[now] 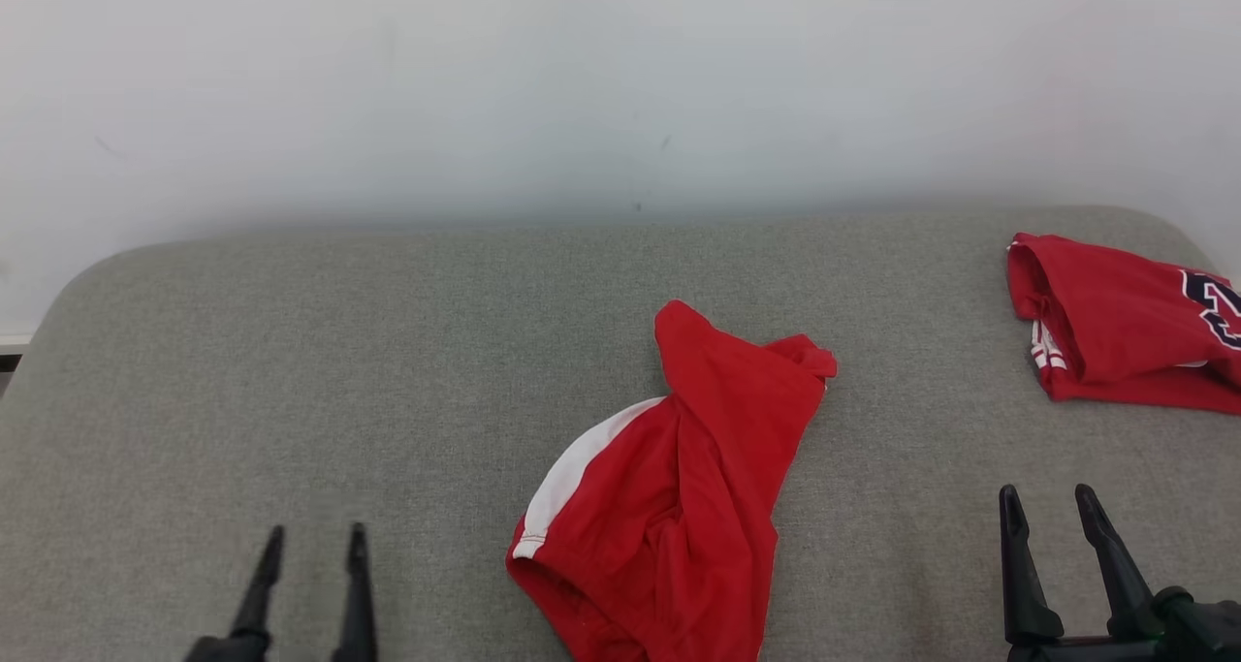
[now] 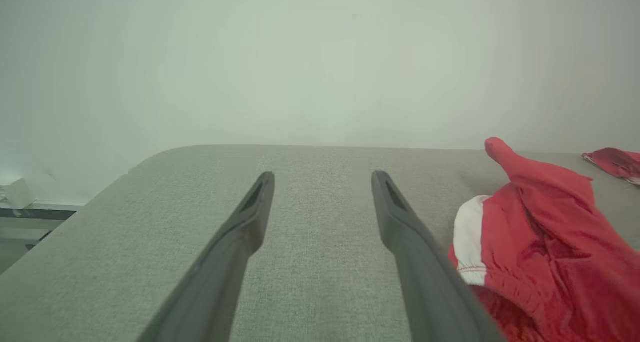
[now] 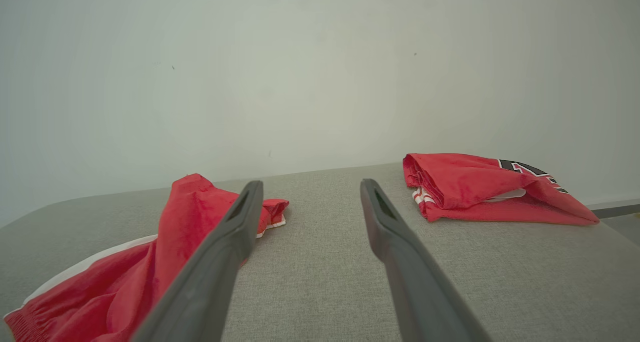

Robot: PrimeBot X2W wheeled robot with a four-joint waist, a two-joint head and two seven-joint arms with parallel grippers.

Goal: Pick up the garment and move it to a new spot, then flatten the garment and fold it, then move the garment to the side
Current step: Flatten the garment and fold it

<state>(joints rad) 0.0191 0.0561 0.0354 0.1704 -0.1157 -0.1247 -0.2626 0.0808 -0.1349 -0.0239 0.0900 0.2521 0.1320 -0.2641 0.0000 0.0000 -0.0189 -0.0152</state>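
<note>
— Across the lower part of the head view, what is that big grey thing?

— It is a wide grey padded surface (image 1: 291, 371) covered in rough woven cloth. Its far corners are round. Behind it, along the top of the frame, stands a plain white wall (image 1: 582, 71) with a few tiny dark specks.

— Where is the crumpled red garment with the white side stripe (image 1: 679, 488)?

— It lies in a bunched heap at the bottom middle of the frame, on the grey cloth. It looks soft and thin and is full of folds. One end pokes up like a little peak. A gathered, stretchy band runs along its lower edge.

— And the other red thing?

— That is a folded red garment with a dark printed mark (image 1: 1115, 323). It rests at the right edge, near the far corner, well apart from the heap.

— What about the claws?

— The left gripper (image 1: 317, 531) is at the lower left and the right gripper (image 1: 1046, 492) at the lower right. Each has two long, dark, smooth fingers that narrow to thin tips. Both claws are spread wide over bare grey cloth. The heap lies between them, apart from both.

— Anything else?

— At the far left of the left wrist view, a small white box (image 2: 17, 192) sits by the wall.
</note>
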